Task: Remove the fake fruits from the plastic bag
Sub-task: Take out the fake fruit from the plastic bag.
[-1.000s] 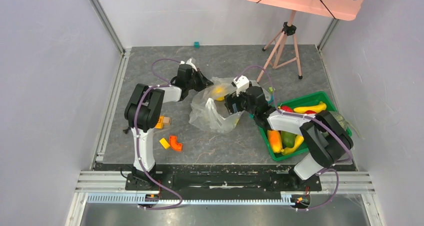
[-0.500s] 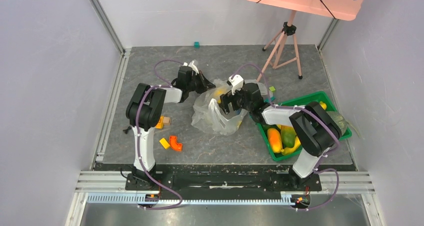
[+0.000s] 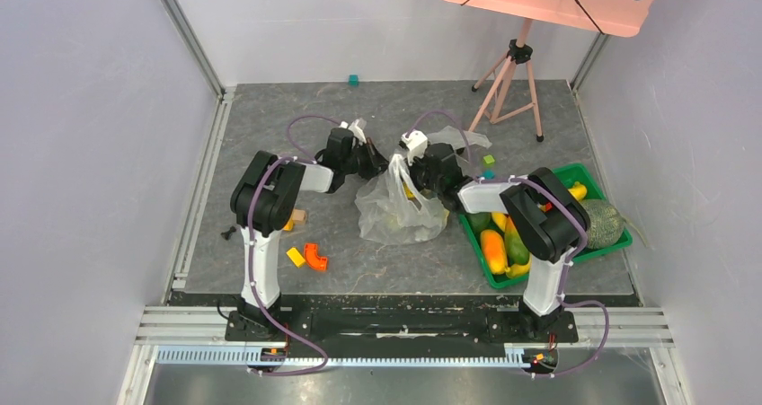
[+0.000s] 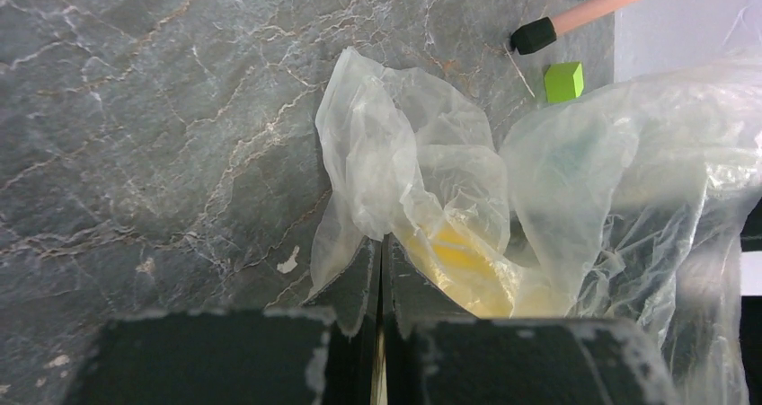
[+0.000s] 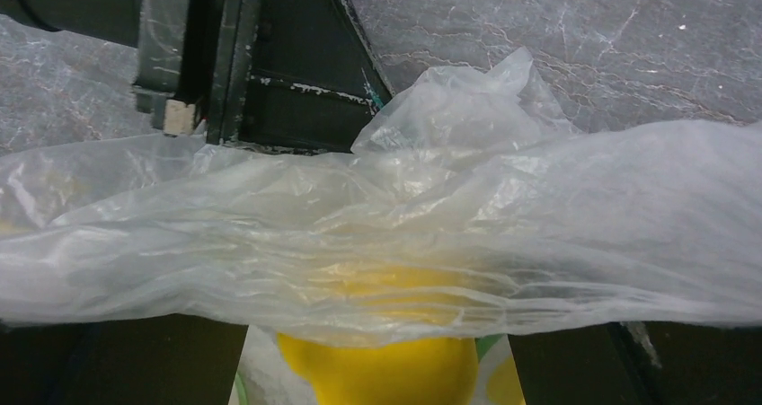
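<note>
My left end effector (image 4: 379,270) is pinched tight on a fold of the bag (image 3: 400,209), which sits mid-surface, raised at that corner. My right end effector (image 5: 377,369) stands wide open at the bag, plastic draped across it, a yellow fruit (image 5: 377,380) between its fingers, ungripped. More fruits (image 3: 492,250) lie in the tray (image 3: 600,249).

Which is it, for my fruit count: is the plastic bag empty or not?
Not empty. A yellow fruit shows through the plastic bag film in both wrist views; how many remain, cannot tell.
</note>
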You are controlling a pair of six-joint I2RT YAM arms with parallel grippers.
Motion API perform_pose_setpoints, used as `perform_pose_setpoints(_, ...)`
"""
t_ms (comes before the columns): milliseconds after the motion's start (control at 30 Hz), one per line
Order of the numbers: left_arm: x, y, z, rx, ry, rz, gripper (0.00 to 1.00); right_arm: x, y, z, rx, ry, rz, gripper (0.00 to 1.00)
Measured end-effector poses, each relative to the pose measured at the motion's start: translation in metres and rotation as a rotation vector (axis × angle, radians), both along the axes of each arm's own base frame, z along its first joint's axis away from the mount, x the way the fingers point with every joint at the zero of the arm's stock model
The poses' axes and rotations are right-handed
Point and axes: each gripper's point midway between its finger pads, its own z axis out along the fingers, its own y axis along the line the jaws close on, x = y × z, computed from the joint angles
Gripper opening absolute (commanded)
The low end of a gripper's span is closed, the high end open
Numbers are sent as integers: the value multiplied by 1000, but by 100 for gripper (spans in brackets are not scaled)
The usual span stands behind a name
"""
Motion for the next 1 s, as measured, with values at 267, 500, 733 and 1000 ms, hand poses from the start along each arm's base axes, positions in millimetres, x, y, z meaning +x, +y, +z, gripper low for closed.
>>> perform_pose_setpoints(267, -2, 1, 0, -4, -6, -2, 2, 3, 2, -12, -22, 32, 3, 86)
perform_pose_setpoints(500, -4, 1, -3, -2, -2, -2, 2, -19, -7, -24, -28, 79, 18, 98)
perform_pose_setpoints(733, -5, 2, -3, -3, -3, -2, 2, -31, -4, -25, -18, 108, 50, 81)
perform_pose_setpoints(1000, -7, 3, -6, 1, 2, 0, 2, -33, -7, -27, -25, 104, 23, 57)
